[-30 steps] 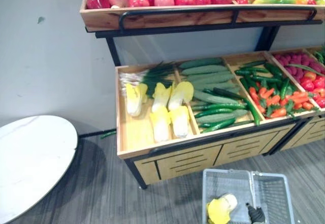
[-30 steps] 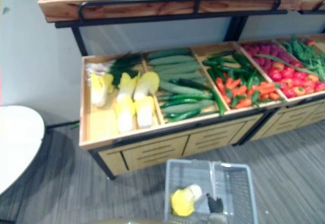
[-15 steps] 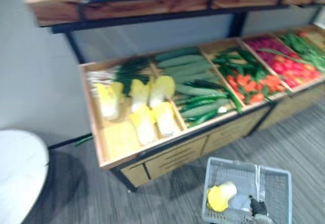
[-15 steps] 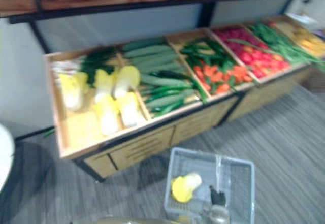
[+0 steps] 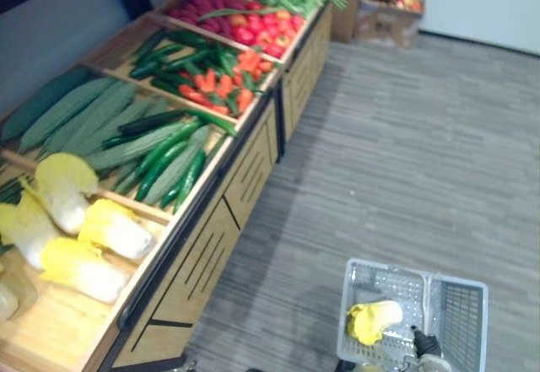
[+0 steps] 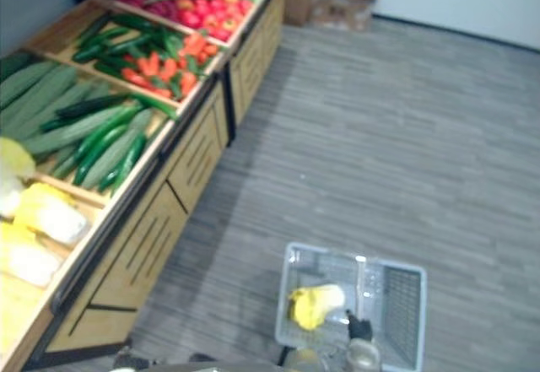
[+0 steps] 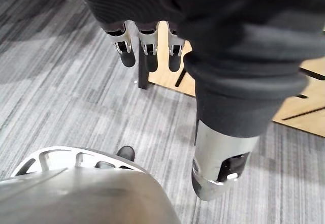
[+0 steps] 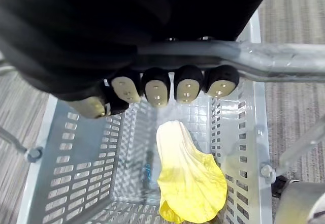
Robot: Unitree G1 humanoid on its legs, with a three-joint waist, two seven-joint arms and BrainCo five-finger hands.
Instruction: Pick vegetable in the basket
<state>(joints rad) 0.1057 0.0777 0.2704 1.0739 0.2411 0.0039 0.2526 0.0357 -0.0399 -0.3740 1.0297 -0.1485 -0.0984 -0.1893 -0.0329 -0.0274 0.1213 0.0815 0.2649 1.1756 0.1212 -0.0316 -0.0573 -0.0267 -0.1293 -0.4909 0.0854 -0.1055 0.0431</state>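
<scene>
My view has swung from the wooden vegetable stand (image 5: 211, 245) to open floor, but the yellow-and-white leafy cabbage (image 5: 374, 321) lies in the grey plastic mesh basket (image 5: 460, 317), its handle gripped by my right hand (image 8: 157, 89) with curled fingers, my left hand (image 7: 147, 49) slack-fingered, so picking seems done.

A floor (image 5: 405, 153) of grey striped planks is seen across most of the room. Along one side a long wooden display stand (image 5: 211, 254) is set, divided by wooden partitions into sloping compartments in which produce is laid. Its light front panels are marked with dark slots, and a second unit (image 5: 305, 60) of the same make is joined to its far end. Behind the stand a grey-blue wall (image 5: 51, 26) is seen. At the far end a pale wall (image 5: 472, 1) is met by a dark skirting (image 5: 481, 41), and a low crate (image 5: 390, 18) is placed near it.
</scene>
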